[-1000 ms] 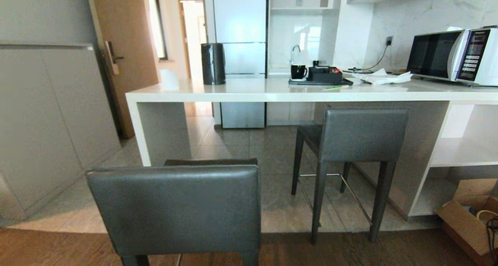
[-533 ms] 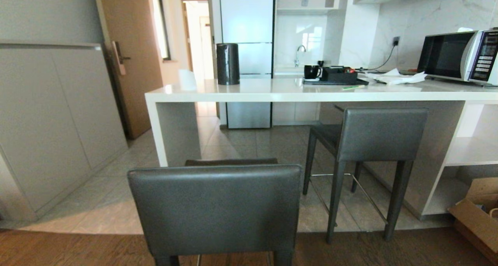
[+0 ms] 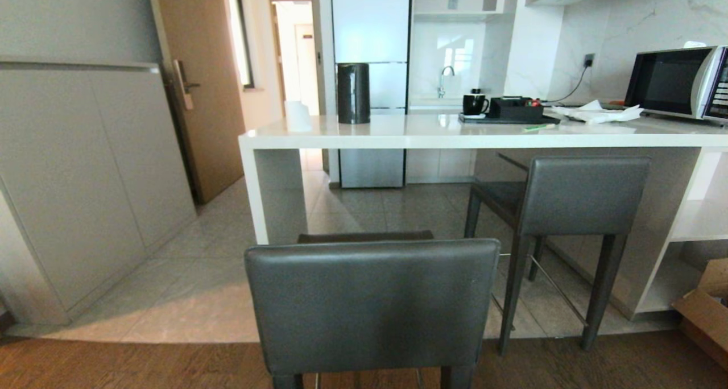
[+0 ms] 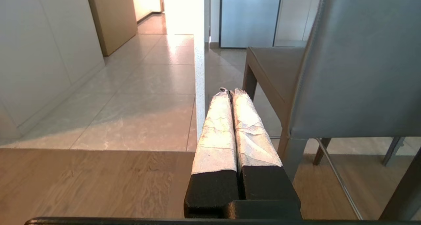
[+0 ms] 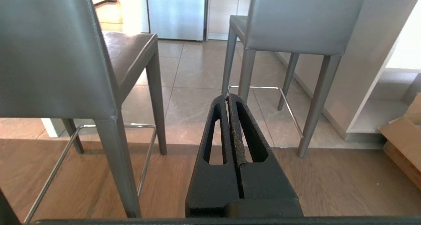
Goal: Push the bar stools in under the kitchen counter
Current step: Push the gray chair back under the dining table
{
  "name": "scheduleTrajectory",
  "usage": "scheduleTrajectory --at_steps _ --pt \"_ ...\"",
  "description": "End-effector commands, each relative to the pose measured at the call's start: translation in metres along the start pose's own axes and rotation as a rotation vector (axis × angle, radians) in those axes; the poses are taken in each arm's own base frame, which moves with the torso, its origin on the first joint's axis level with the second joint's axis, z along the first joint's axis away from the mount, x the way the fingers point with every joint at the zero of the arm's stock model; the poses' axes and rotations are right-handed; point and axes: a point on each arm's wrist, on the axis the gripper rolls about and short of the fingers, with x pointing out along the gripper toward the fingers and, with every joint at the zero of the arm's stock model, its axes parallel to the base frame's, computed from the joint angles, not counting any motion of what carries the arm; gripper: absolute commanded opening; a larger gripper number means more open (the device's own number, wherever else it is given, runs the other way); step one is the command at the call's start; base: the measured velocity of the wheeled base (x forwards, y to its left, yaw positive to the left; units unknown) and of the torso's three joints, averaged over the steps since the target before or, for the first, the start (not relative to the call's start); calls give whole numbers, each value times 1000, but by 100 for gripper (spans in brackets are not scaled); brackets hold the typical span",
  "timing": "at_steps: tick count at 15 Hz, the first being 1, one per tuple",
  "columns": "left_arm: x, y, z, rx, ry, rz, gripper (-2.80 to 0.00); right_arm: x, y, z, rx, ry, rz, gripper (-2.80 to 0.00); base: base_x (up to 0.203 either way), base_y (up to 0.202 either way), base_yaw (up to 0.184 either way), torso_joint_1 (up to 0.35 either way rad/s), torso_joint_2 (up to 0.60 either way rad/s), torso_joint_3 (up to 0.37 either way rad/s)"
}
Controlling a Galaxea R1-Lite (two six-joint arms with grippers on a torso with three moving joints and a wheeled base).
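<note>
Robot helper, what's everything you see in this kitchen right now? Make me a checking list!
Surface: kitchen counter, white, glossy.
Job's things: near stool stands well out from the counter; far stool sits closer, backrest not under.
Clutter: black cylinder, mug, black tray, papers, microwave.
Grippers: left gripper shut, empty; right gripper shut, empty.
Cables: black cord from wall socket.
Surroundings: fridge, wooden door, cardboard box.

R gripper point(image 5: 230, 98) closed, empty; two bar stools point(image 5: 59, 54) ahead, apart
</note>
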Motion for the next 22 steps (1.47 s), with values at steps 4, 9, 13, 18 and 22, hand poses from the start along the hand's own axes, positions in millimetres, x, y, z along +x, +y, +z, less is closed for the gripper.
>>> scheduleTrajectory --at_steps 4,9,13,18,22 --pt "0 0 0 36 -2 -14 -280 0 0 2 -14 -10 3 -280 0 0 0 0 0 0" --pt "-1 -1 2 72 -10 -24 -280 8 -3 38 -14 21 17 -280 0 0 0 0 0 0" --pt "5 -3 40 2 21 -125 -280 31 -5 58 -8 37 50 -280 0 0 0 0 0 0" --pt "73 -5 61 -29 210 -201 -280 80 -6 72 4 132 110 -280 0 0 0 0 0 0" --pt "149 -11 51 -33 294 -237 -280 130 -3 72 23 180 155 -280 0 0 0 0 0 0"
